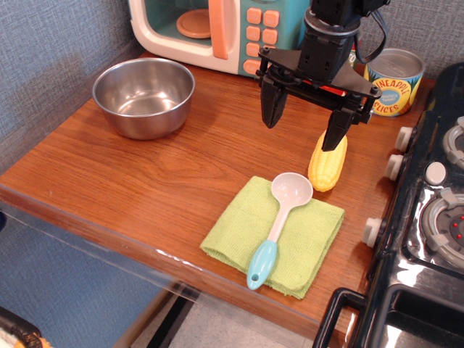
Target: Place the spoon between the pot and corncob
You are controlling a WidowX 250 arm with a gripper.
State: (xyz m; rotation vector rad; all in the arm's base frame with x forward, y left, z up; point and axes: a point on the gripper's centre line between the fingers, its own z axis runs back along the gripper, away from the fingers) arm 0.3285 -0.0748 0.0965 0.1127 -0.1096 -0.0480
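Observation:
The spoon (281, 220) lies on a green cloth (275, 235), its pale round bowl toward the back and its light blue handle end toward the front. The yellow corncob (327, 164) stands just behind and right of the spoon's bowl. The shiny steel pot (144, 96) sits at the back left of the wooden table. My gripper (304, 125) hangs open and empty above the table, behind the spoon, with its right finger in front of the corncob's top.
A toy microwave (217, 32) stands at the back. A pineapple slices tin (392, 81) stands at the back right. A black toy stove (424, 217) with knobs borders the table's right side. The table's front edge (145, 243) runs diagonally.

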